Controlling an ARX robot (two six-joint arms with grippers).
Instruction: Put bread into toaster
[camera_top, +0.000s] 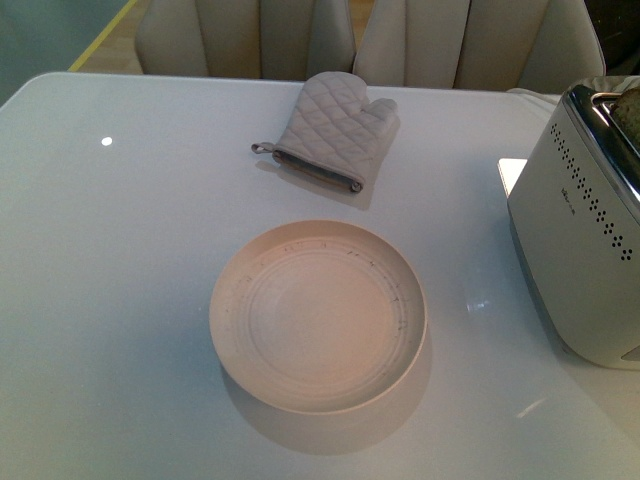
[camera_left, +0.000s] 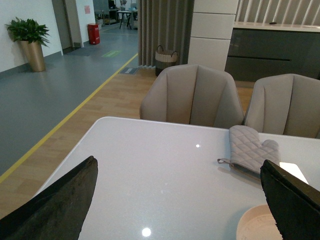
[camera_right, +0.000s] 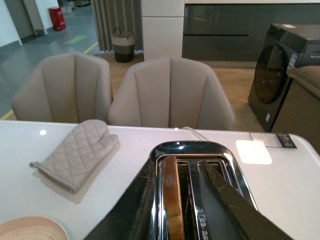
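the bread (camera_right: 173, 200) already stands in 1 slot of the toaster (camera_right: 197, 165), the plate (camera_top: 318, 315) bare; the left (camera_left: 180, 200) gripper spread empty, the right closing on the slice, so little remains.

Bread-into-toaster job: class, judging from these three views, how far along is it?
Nearly done. The bread stands in one slot of the toaster, and the plate is bare. The right gripper straddles the slice, closing on it. What is left is letting go and withdrawing. The left gripper is open, holding nothing.
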